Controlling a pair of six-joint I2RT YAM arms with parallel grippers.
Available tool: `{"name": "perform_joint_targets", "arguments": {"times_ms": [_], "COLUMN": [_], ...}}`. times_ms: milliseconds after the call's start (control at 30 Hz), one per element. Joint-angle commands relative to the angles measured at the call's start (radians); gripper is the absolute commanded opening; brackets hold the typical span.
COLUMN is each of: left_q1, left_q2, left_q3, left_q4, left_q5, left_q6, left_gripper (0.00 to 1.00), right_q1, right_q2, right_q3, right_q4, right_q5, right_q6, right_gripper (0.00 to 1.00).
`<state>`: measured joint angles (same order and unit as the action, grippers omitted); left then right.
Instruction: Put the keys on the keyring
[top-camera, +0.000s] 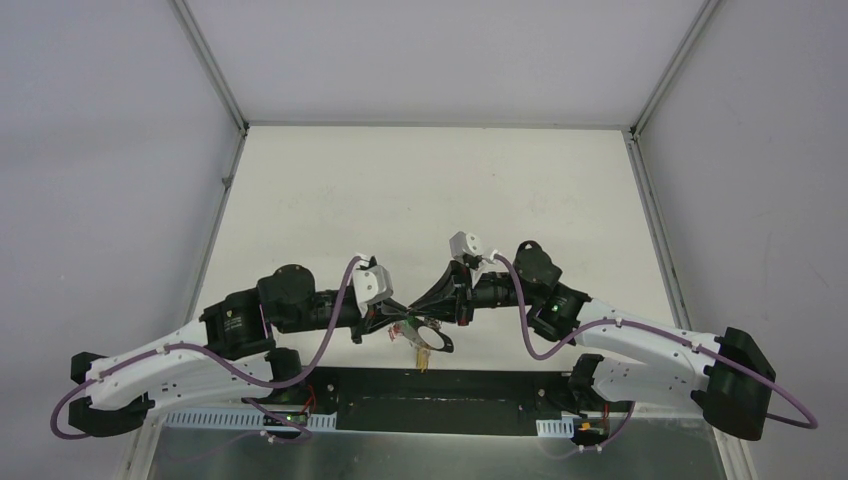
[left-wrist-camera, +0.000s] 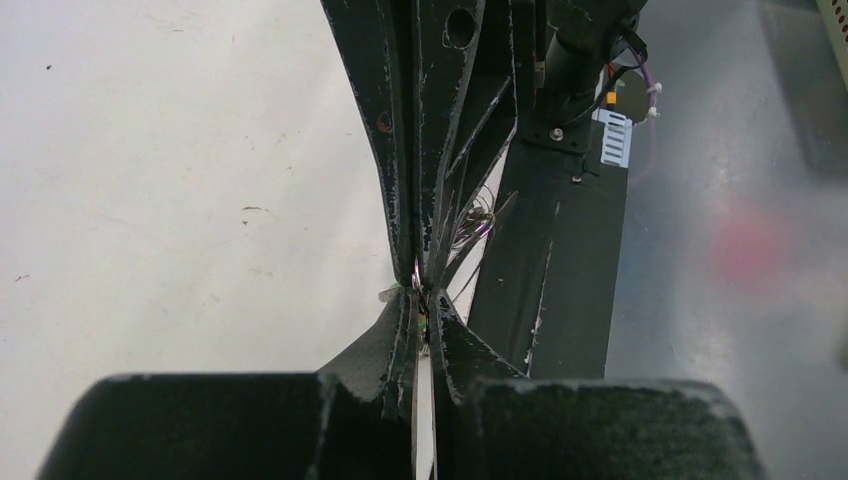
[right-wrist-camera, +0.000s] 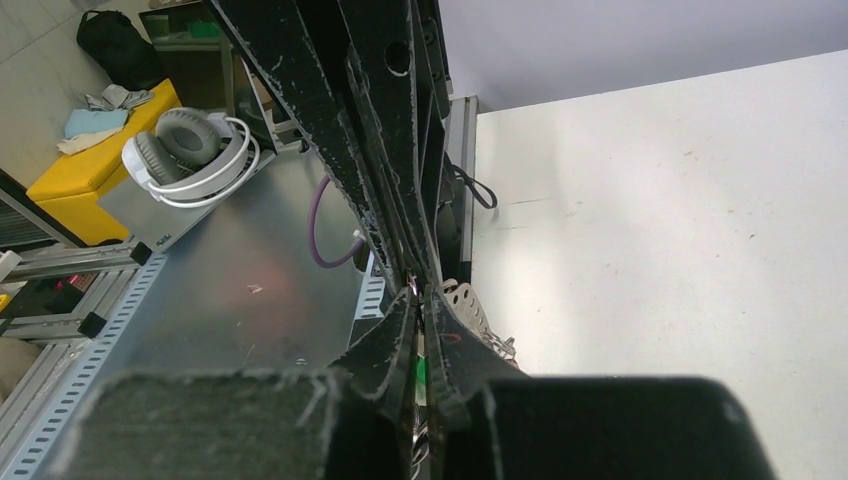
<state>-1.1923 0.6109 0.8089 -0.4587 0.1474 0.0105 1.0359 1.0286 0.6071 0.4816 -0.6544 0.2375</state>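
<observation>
**Two hands meeting tip to tip at the keyring**

The left hand (left-wrist-camera: 422, 315) and right hand (right-wrist-camera: 416, 298), both closed, touch tips above the worktop's (top-camera: 420, 190) near edge. The keyring (top-camera: 434, 341) hangs just beneath them, with keys (right-wrist-camera: 468, 308) bunched beside the right fingers (right-wrist-camera: 447, 342). Which hand pinches the ring cannot be told.

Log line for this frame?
left gripper: shut | right gripper: shut | tips: meeting head-on at keyring | pinched item: hidden by fingers
</observation>
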Motion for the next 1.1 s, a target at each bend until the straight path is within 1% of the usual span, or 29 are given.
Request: {"name": "perform_joint_targets", "arguments": {"times_ms": [0, 133, 200, 300, 400, 500, 600, 800, 967, 1067], "left_q1": [-0.007, -0.006, -0.006, -0.007, -0.007, -0.006, -0.007, -0.006, -0.006, -0.006], "left_q2": [-0.001, 0.011, 0.026, 0.056, 0.095, 0.154, 0.226, 0.365, 0.476, 0.534], "left_q3": [0.049, 0.086, 0.11, 0.155, 0.218, 0.311, 0.417, 0.602, 0.753, 0.82], "left_q4": [-0.068, -0.125, -0.16, -0.212, -0.267, -0.336, -0.443, -0.636, -0.798, -0.863], "left_q5": [-0.06, -0.081, -0.103, -0.132, -0.143, -0.181, -0.21, -0.18, -0.155, -0.149], "left_q6": [0.022, 0.034, 0.039, 0.041, 0.039, 0.027, 0.002, 0.03, 0.083, 0.115], "left_gripper": [0.0, 0.0, 0.0, 0.0, 0.0, 0.0, 0.0, 0.0, 0.0, 0.0], "right_q1": [0.008, 0.008, 0.007, 0.007, 0.008, 0.007, 0.007, 0.008, 0.009, 0.009], "right_q2": [-0.037, -0.041, -0.044, -0.048, -0.046, -0.031, 0.002, 0.052, 0.042, 0.036], "right_q3": [0.019, 0.017, 0.017, 0.018, 0.029, 0.051, 0.072, 0.097, 0.079, 0.07], "right_q4": [0.098, 0.096, 0.097, 0.092, 0.068, 0.029, 0.02, 0.077, 0.11, 0.124], "right_q5": [-0.001, 0.002, 0.005, 0.013, 0.022, 0.022, 0.024, 0.033, 0.075, 0.085], "right_q6": [0.012, 0.013, 0.012, 0.005, -0.005, -0.017, -0.014, 0.009, 0.012, 0.014], "right_gripper": [0.08, 0.2, 0.3, 0.42, 0.49, 0.51, 0.52, 0.52, 0.52, 0.51]}}
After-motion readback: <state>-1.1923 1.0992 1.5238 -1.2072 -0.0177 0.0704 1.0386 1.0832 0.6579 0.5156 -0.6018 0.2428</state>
